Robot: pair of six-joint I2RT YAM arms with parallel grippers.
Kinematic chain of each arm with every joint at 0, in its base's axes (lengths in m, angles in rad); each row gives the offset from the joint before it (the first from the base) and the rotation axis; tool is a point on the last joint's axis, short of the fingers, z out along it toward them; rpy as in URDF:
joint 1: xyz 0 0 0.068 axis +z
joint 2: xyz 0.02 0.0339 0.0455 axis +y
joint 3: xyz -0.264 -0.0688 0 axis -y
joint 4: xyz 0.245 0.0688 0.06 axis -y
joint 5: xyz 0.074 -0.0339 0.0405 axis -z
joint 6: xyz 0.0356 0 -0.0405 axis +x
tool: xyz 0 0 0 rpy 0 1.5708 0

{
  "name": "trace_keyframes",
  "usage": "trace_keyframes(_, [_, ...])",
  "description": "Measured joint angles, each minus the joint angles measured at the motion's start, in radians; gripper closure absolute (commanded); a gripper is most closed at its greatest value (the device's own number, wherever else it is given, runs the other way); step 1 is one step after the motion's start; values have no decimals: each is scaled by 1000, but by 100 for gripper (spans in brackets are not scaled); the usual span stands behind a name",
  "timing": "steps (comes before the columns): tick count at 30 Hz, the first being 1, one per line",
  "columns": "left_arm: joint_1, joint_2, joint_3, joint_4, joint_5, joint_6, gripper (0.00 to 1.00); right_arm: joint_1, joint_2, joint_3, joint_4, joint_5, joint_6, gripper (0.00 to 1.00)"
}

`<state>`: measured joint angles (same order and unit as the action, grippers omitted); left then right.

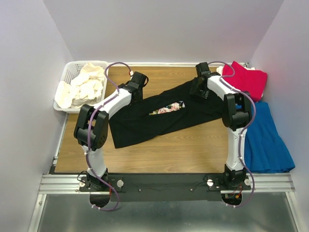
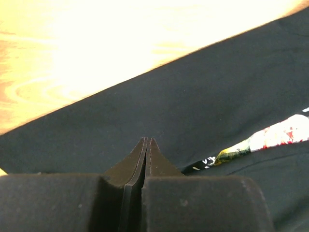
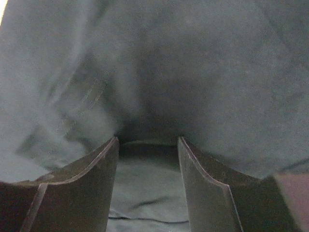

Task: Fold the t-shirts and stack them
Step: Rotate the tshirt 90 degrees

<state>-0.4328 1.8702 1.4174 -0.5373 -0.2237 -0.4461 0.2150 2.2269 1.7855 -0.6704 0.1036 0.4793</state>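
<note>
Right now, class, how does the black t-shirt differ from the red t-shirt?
The black t-shirt lies mid-table as a long slanted strip; the red t-shirt is a compact shape at the far right corner. The black t-shirt shows a floral print at its fold; the red t-shirt looks plain. Both lie outside the basket.

The top view is bright and even, with only soft shadows on the bench (image 1: 183, 145). In the left wrist view the upper half glares almost white. The right wrist view is dim and blurry, the black t-shirt (image 3: 193, 72) looking grey-blue
</note>
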Motion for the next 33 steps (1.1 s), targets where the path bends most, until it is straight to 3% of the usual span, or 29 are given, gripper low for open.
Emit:
trace_keyframes(4, [1,-7,-15,20,23,26,92,0,67,91,-33,11,2,39])
trace_keyframes(10, [8,-53,-45,34,64,56,92,1,224,359,-110,-20,-10,39])
trace_keyframes(18, [15,-93,-45,69,145,68,92,-8,431,705,-107,-226,-81,39])
trace_keyframes(23, [15,-98,-46,89,177,90,93,-8,445,711,-51,-336,-135,39])
trace_keyframes(33, [50,-103,-45,113,196,111,92,16,280,552,8,-267,-184,39])
